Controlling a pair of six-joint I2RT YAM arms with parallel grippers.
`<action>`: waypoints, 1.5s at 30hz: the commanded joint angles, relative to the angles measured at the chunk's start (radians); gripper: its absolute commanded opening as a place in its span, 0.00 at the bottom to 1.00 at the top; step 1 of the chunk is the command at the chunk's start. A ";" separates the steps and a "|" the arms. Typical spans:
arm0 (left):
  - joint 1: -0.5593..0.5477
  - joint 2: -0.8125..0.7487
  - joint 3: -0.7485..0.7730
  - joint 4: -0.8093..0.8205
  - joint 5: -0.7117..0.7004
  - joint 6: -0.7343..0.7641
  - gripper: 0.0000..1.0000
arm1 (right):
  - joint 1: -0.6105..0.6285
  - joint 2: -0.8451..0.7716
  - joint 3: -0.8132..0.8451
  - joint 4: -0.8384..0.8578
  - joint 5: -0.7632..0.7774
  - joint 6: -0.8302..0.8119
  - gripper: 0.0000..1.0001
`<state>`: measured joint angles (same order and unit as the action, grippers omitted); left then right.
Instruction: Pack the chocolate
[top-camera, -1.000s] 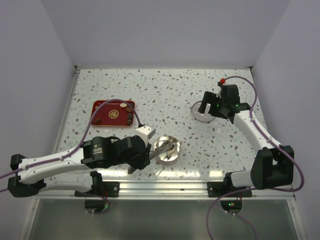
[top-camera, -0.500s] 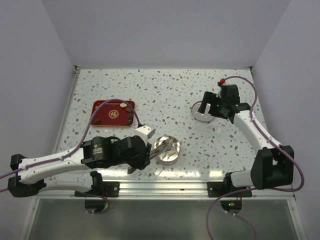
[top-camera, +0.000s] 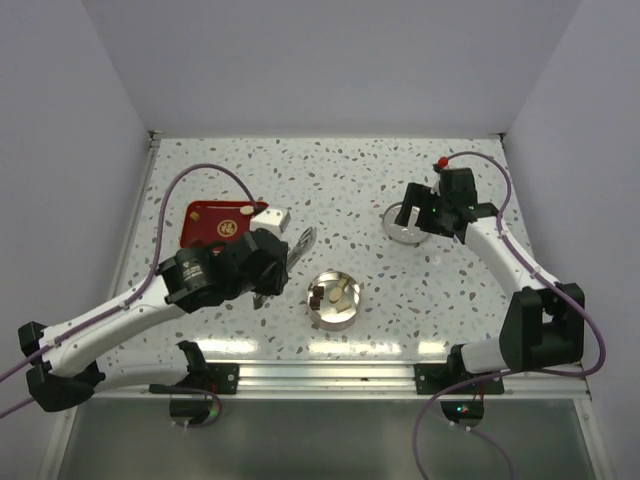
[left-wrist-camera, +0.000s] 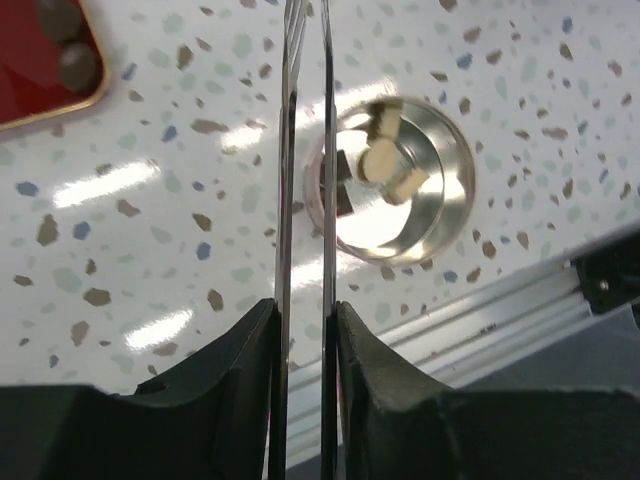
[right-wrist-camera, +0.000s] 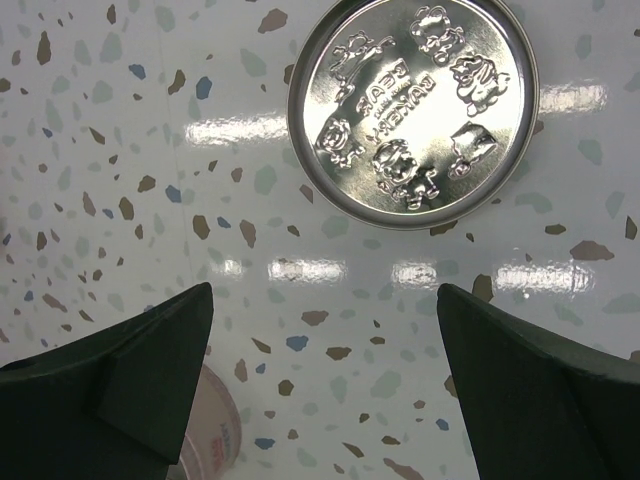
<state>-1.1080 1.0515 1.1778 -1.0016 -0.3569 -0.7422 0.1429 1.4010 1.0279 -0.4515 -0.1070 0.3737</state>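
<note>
Left of the round tin (top-camera: 335, 300), chocolate (left-wrist-camera: 78, 67) waits on the red tray (top-camera: 205, 225); more pieces lie inside the tin. The left gripper (left-wrist-camera: 303, 318), clamped on the tweezers (left-wrist-camera: 286, 160), hangs between tray and tin, likely mid-fetch. The next move means reaching over the tray's raised rim. Right of the tin, the right gripper (right-wrist-camera: 322, 290) gapes wide over the lid (right-wrist-camera: 413, 110), with open tabletop (top-camera: 400, 170) around.

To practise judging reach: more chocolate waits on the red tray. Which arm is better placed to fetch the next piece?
Left. The left tool grips the tweezers right beside the red tray holding chocolate; the right tool hangs open over the lid, far from it.
</note>
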 joint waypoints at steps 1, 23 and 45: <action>0.183 0.021 0.060 0.086 -0.047 0.127 0.34 | 0.000 0.006 0.058 0.004 -0.031 0.001 0.97; 0.809 0.087 -0.118 0.267 0.271 0.477 0.35 | -0.002 -0.040 0.026 -0.024 -0.010 -0.024 0.97; 0.878 0.174 -0.222 0.411 0.226 0.512 0.38 | -0.002 -0.042 0.026 -0.036 -0.003 -0.027 0.97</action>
<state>-0.2436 1.2068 0.9546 -0.6674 -0.1188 -0.2649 0.1432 1.3937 1.0496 -0.4644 -0.1226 0.3614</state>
